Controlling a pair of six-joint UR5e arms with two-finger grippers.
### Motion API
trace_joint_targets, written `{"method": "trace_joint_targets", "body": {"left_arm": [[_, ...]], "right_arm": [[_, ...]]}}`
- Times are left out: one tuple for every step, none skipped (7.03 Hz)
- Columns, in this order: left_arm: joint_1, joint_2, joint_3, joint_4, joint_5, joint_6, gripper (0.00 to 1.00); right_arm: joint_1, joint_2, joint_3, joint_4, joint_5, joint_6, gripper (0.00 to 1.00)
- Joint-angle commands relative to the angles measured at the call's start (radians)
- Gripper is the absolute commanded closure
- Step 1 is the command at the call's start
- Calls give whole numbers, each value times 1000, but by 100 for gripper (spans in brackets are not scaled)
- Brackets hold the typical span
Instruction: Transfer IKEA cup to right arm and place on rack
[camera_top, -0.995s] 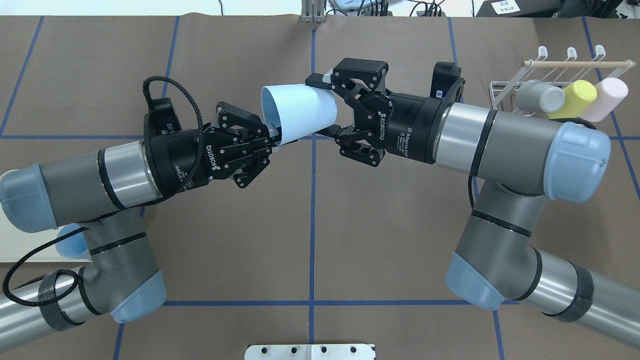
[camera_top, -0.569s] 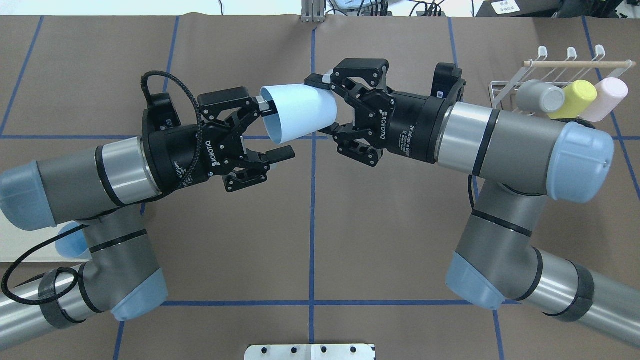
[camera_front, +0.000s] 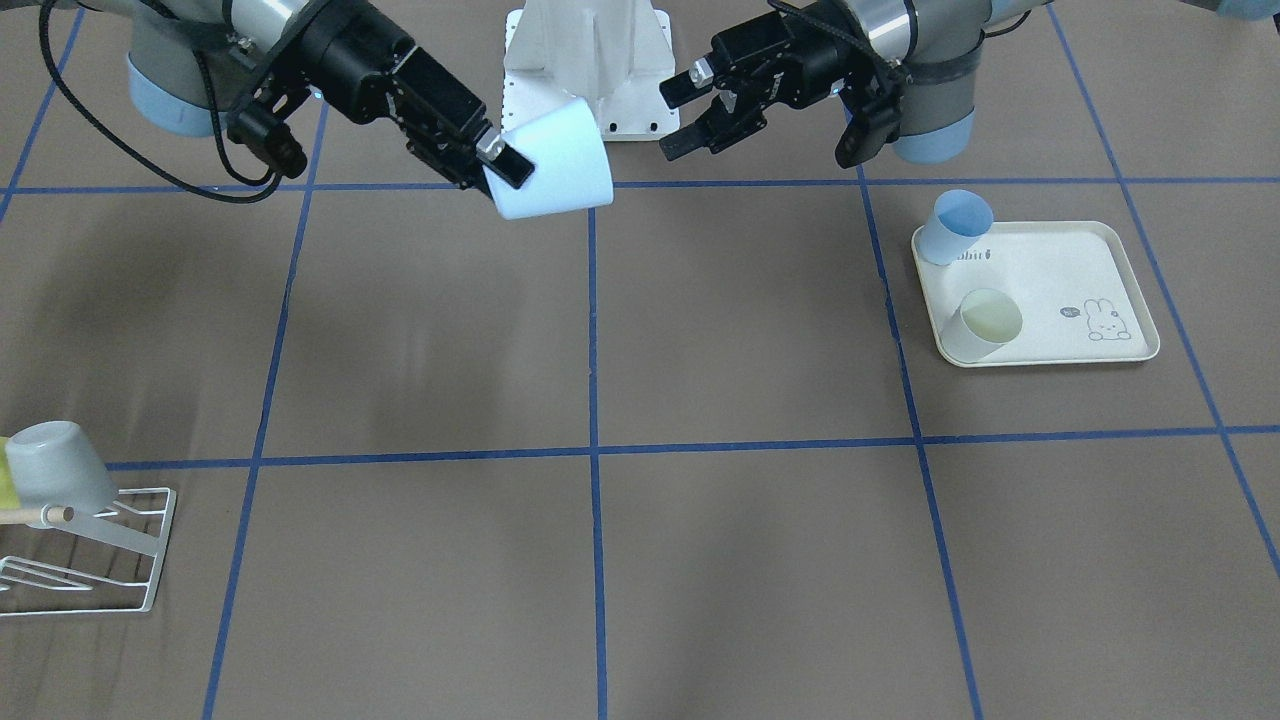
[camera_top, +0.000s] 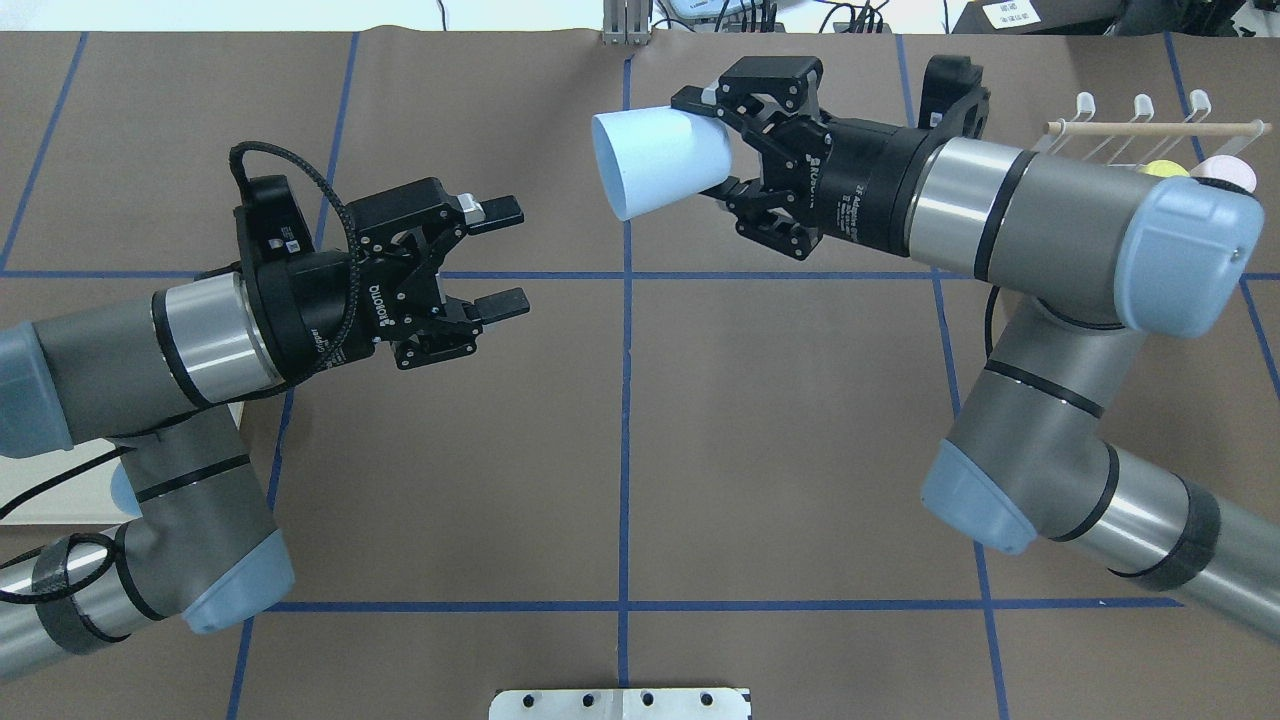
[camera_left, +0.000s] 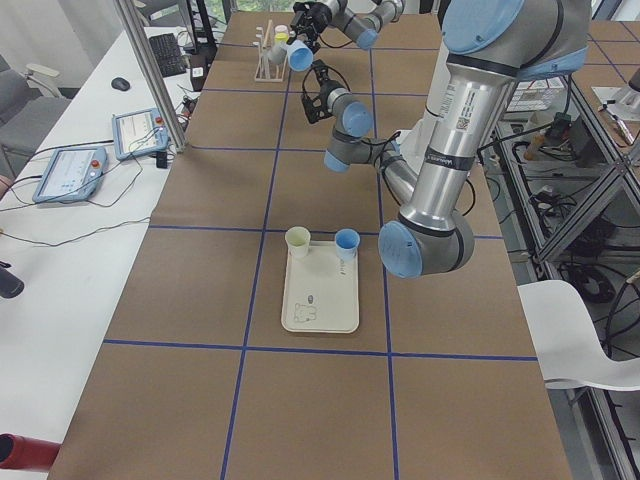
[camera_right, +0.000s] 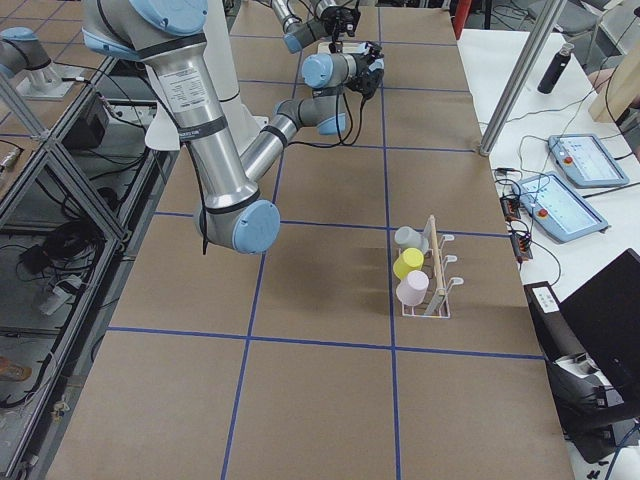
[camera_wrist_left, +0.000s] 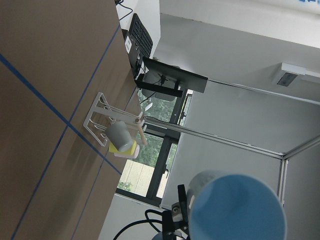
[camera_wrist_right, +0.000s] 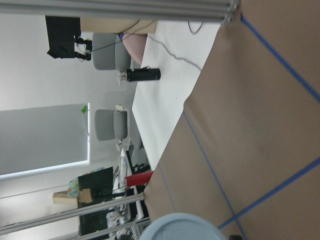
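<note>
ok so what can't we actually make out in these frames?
Overhead: the right arm covers the cups on the rack, except slivers of the yellow cup and pink cup.
Front-facing view: the rack runs off the left edge.
Pad contact of the right gripper on the light blue cup: hidden by the cup overhead; right wrist view shows only its rim.
Side views: that grip is too small.

A robotics lab: blue-taped brown table (camera_top: 780, 420), teach pendants (camera_right: 560, 205) on a white bench (camera_right: 480, 60), aluminium framing (camera_right: 519, 75).
</note>
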Motion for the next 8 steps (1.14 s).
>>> {"method": "trace_joint_targets", "body": {"left_arm": [[-32,5,57,4,0,42,0],[-49,17,73,2,0,70,0],[-61,29,85,4,-1,131,0],[-63,30,126,2,-1,209,0],[-64,30,149,2,0,255,0],[-69,31,172,-4,0,262,0],[-69,33,176,-7,0,262,0],[-68,33,180,-7,0,262,0]], "right_arm": [[120,-6,-14,-322,-35,-340,66],[160,-4,-30,-431,-82,-536,65],[194,-6,-68,-463,-133,-640,65],[258,2,-155,-468,-176,-776,65],[330,6,-247,-460,-178,-917,65],[402,6,-324,-452,-173,-976,64],[424,28,-386,-451,-175,-978,64],[426,17,-418,-427,-176,-978,63]]}}
